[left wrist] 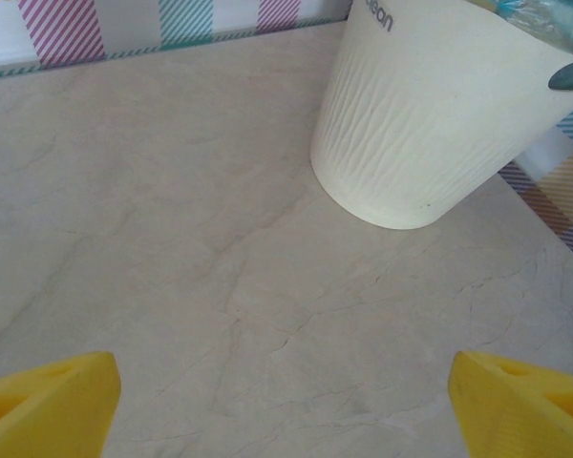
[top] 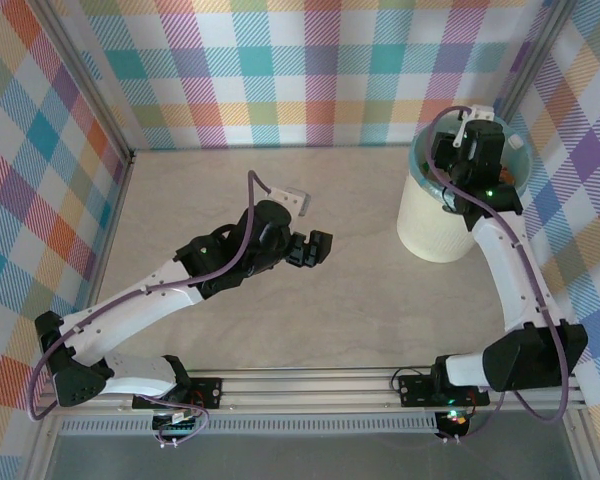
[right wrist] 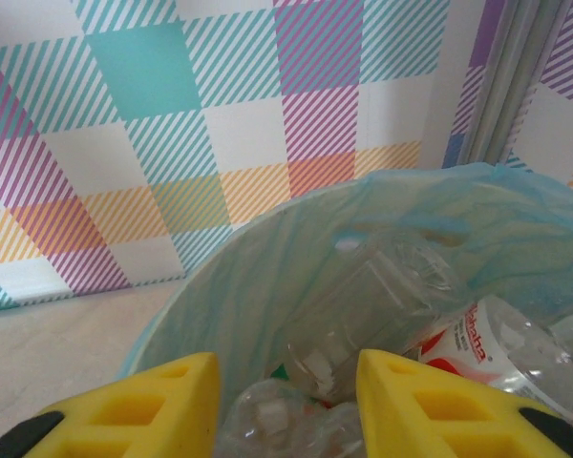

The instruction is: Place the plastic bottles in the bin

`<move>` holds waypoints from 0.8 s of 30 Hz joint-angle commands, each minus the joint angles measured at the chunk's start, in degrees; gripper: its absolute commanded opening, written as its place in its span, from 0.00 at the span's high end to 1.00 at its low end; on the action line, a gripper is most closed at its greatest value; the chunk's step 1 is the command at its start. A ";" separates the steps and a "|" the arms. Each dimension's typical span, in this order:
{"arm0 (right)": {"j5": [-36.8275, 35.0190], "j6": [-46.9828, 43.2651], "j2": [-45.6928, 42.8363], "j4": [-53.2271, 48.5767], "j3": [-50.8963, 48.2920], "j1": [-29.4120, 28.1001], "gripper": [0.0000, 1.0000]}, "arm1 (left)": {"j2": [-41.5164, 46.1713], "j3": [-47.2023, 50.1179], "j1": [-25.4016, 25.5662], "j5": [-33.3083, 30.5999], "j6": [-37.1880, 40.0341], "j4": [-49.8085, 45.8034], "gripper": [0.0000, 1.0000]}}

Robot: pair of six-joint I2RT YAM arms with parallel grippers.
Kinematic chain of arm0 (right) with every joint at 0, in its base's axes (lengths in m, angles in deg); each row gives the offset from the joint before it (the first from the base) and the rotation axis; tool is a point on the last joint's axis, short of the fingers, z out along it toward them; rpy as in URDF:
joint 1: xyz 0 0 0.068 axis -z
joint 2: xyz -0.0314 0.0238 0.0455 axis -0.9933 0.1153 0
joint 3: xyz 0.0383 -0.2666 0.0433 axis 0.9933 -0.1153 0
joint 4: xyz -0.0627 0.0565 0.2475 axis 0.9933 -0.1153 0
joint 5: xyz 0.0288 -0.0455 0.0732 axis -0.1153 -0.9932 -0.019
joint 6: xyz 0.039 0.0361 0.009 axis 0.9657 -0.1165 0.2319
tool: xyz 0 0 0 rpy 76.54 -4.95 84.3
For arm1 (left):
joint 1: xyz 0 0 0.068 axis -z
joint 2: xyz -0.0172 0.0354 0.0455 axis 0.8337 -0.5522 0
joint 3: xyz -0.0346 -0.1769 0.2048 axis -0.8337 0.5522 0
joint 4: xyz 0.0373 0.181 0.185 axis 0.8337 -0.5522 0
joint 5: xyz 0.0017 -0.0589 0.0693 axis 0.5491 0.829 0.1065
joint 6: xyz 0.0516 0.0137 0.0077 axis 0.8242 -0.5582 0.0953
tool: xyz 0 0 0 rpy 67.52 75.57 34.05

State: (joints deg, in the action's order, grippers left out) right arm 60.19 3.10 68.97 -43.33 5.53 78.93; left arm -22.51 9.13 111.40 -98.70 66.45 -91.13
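The left hand [left wrist: 286, 391] is hanging wide open above the marbled surface [left wrist: 172, 239]. The right hand [right wrist: 288, 405], open or closed unclear, is hovering over the ribbed cream bin [left wrist: 430, 124] holding crumpled clear plastic bottles [right wrist: 382, 296].

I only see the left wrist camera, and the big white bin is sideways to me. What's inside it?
Observer: Crushed clear plastic bottles lie in its teal bag; one has a red label.
Operator: Where's the other arm?
Observer: The right gripper hangs right above the bin's open mouth, near the table's far right corner.
Operator: And where am I?
Observer: From above, your left gripper is over the middle of the table, to the left of the bin.
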 commanded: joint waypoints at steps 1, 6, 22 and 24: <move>0.99 2.36 6.80 -13.29 -3.55 2.22 0.54 | -0.02 -0.10 -0.75 -0.18 -1.21 0.10 0.11; 2.05 3.28 10.88 -13.44 -1.40 3.12 0.49 | -0.09 -0.24 -0.77 -0.32 -1.22 -0.38 0.11; -3.37 9.66 14.59 -12.42 7.16 5.71 0.11 | -3.78 -3.51 -0.77 0.92 -0.76 -0.91 0.11; -3.72 10.16 14.10 -12.11 7.18 5.79 0.06 | -3.87 -3.63 -0.77 0.85 -0.75 -0.93 0.11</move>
State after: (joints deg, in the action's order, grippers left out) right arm 64.14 13.00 81.80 -46.21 13.88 81.66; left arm -26.38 7.49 111.40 -98.50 65.64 -91.39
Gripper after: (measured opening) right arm 0.922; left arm 0.891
